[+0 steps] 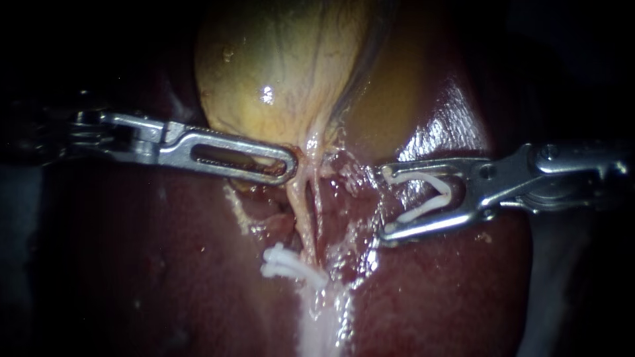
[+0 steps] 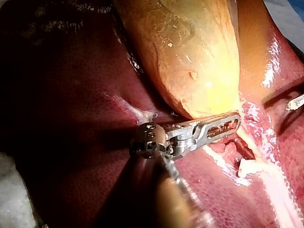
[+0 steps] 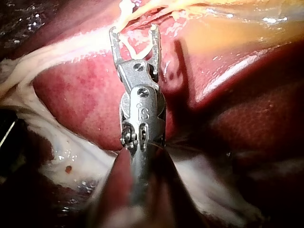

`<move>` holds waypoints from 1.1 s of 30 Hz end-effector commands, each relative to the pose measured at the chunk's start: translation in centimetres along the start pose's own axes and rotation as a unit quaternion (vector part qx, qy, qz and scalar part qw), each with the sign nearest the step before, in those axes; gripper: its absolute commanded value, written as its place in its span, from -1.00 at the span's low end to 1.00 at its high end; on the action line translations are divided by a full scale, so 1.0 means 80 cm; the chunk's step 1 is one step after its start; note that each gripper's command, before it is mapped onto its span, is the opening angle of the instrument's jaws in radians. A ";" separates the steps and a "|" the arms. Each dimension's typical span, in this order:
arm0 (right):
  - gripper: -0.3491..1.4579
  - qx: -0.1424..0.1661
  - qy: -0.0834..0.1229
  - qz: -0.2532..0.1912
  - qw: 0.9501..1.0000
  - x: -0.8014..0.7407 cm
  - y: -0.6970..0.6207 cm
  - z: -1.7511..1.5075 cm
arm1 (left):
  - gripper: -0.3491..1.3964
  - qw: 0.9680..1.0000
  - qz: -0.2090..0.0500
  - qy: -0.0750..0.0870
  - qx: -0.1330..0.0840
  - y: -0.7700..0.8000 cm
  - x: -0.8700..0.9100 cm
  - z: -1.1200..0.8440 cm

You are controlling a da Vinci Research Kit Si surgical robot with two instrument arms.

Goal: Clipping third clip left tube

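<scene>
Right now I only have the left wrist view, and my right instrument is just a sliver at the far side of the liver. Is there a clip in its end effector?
Observer: Yes. In the endoscope view the right instrument's end effector holds a white clip, spread in a V between its jaws.
Operator: Is it around a tube yet?
Observer: No. The endoscope view shows its tips short of the tubes, over the liver. No tube lies between the jaws.
Operator: Does it face them?
Observer: In the right wrist view the clip's open mouth points at pale strands just ahead of it.
</scene>
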 end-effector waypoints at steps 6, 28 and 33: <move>-0.07 0.000 0.000 0.000 1.000 0.0000 0.0000 0.0000 | -1.00 1.000 -0.001 -0.003 -0.002 0.0005 0.0002 -0.0014; -0.07 -0.001 0.000 0.000 1.000 0.0001 0.0000 0.0004 | -1.00 1.000 -0.011 0.012 -0.001 0.0043 0.0018 -0.0090; -0.07 -0.005 0.001 0.001 1.000 0.0004 0.0001 0.0012 | -1.00 1.000 -0.011 0.012 -0.002 0.0042 0.0017 -0.0092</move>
